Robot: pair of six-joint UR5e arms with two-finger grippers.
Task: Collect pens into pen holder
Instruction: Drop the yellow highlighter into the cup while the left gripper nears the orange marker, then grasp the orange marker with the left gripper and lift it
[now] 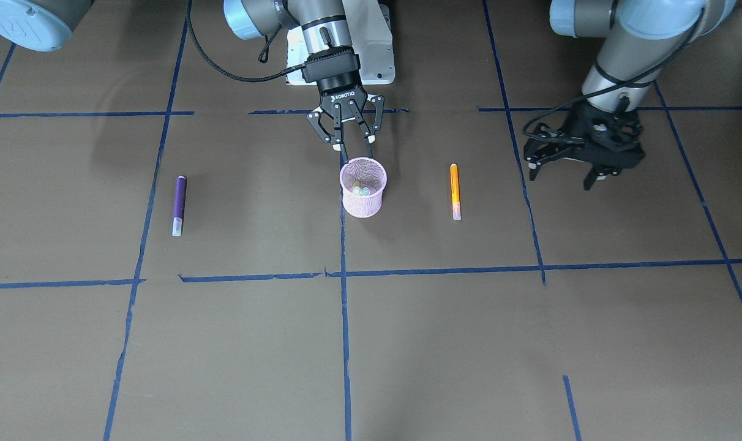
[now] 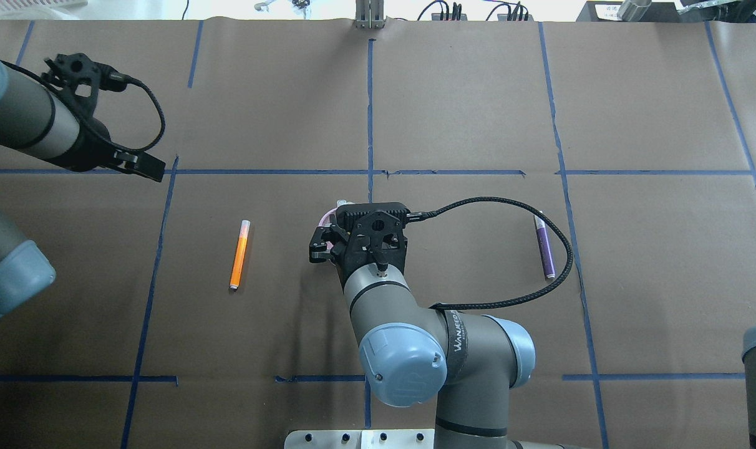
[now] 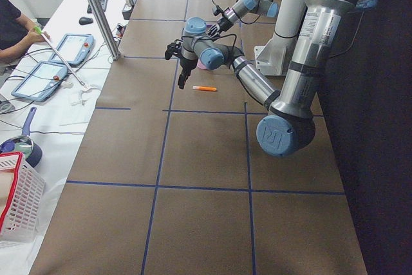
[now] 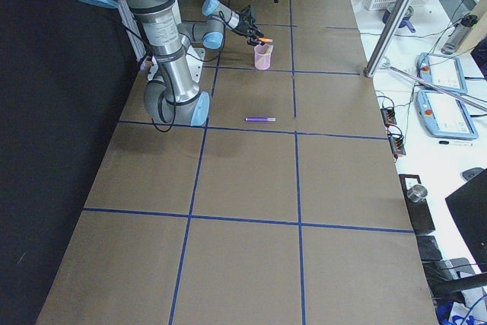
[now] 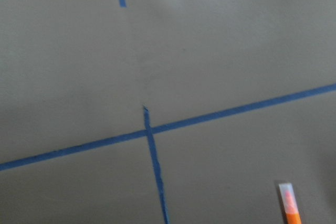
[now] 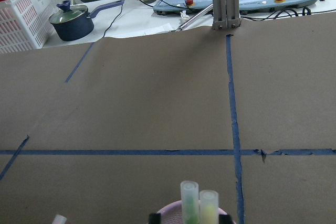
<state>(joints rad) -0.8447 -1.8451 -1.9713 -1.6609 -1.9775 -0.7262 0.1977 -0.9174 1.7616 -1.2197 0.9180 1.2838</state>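
Nearest the front-facing camera lies the bare brown table paper [image 1: 469, 367], crossed by blue tape lines [image 1: 344, 343]. Farther back, the right gripper [image 1: 354, 144] hangs at a slant, jaws partly spread and empty. Its fingertips sit just above the robot-side rim of the pen holder [image 1: 363, 187], and two pens stand inside the holder. The purple pen [image 1: 179, 205] lies flat, well apart from this gripper on its outboard side. The orange pen [image 1: 455, 191] lies flat between the holder and the left gripper [image 1: 564, 168]. That gripper is tilted, spread wide and empty, near the pen but not touching it.

Overhead view: the right gripper [image 2: 331, 240] covers most of the pen holder [image 2: 324, 218], and only a pink edge shows. The left gripper [image 2: 113, 115] is wide open, with the orange pen [image 2: 239, 254] inboard of it. The purple pen [image 2: 544, 244] lies outboard of the right gripper.

Left side view: the left gripper [image 3: 180, 69] hangs near the orange pen [image 3: 205, 88].

Right side view: the pen holder [image 4: 263, 56] stands just beside the right gripper [image 4: 255, 36].

Left wrist view: only the pale end of the orange pen [image 5: 287, 200] shows, at the lower right.

Right wrist view: directly below the gripper, the green pen [image 6: 189, 198] and the yellowish pen [image 6: 208, 203] stand side by side, pale ends up, inside the holder rim [image 6: 176, 214].
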